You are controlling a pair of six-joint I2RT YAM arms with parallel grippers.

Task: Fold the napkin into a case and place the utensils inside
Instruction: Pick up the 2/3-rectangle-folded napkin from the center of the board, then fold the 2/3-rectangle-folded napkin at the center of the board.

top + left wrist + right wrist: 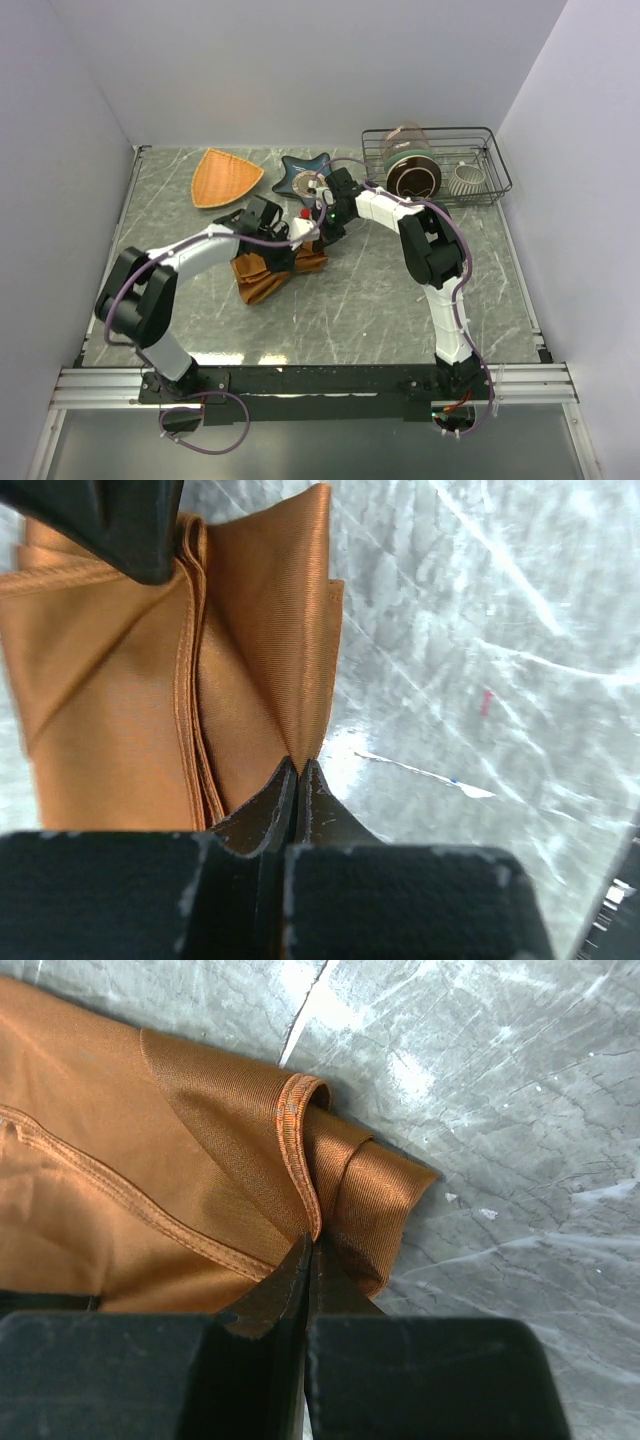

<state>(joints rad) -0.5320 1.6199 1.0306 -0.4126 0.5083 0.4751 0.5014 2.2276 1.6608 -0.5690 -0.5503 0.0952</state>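
Note:
The rust-orange napkin lies in loose, bunched folds at the middle of the table, between the two arms. My left gripper is shut on one folded edge of the napkin, its jaws pressed together with cloth pinched at the tips. My right gripper is shut on a rolled, hemmed corner of the napkin. In the top view the left gripper and right gripper sit close together over the cloth's far edge. The utensils and a case are out of view.
A lighter orange woven triangular plate and a dark star-shaped dish sit at the back. A wire rack at the back right holds upright dishes and a white cup. Walls enclose the marbled table.

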